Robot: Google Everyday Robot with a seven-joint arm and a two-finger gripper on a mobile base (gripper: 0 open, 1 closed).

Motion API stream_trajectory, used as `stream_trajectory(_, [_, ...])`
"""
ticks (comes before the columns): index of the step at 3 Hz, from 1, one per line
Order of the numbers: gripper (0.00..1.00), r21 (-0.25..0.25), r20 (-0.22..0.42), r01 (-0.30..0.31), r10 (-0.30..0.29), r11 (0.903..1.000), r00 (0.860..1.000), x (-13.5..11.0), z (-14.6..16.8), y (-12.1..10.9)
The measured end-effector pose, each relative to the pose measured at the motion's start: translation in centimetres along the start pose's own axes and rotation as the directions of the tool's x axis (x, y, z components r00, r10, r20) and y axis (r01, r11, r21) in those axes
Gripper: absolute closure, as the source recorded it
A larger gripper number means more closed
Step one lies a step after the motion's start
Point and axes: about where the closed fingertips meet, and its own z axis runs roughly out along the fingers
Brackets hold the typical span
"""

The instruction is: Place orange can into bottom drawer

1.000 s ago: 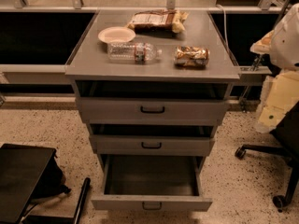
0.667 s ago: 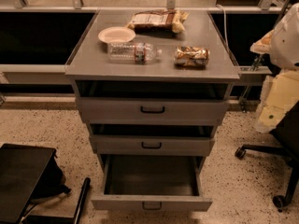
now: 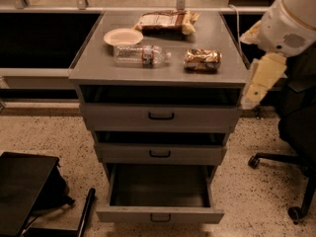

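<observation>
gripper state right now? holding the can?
Gripper: beside the right edge of the cabinet top; fully open. Not holding the orange can, which lies on that top.

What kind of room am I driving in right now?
Probably an office or lab workspace: a grey metal drawer cabinet with its bottom drawer pulled open, a wheeled office chair, speckled hard floor. The claw hangs beside the cabinet's right edge, apart from the orange can.

Glossy, shiny metal on the orange can [image 3: 202, 59]; bottom drawer [image 3: 159, 214] and cabinet top [image 3: 98, 68] are matt grey metal. Bottle [image 3: 140, 55] is clear glossy plastic, snack bag [image 3: 165, 21] crinkly film, floor [image 3: 44, 132] speckled, stone-like. Pale gripper [image 3: 253, 94] – matt cream plastic – hangs just off the cabinet top's right edge.
</observation>
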Motion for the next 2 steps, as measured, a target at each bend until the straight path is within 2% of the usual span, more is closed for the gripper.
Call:
stream_trajectory(1, [0.00,0.002,0.094,0.005,-0.005,1.0000,0.996,-1.43,2.66,-6.57])
stream_trajectory(2, [0.00,0.002,0.094,0.005,-0.005,1.0000,0.996,-1.43,2.66,-6.57])
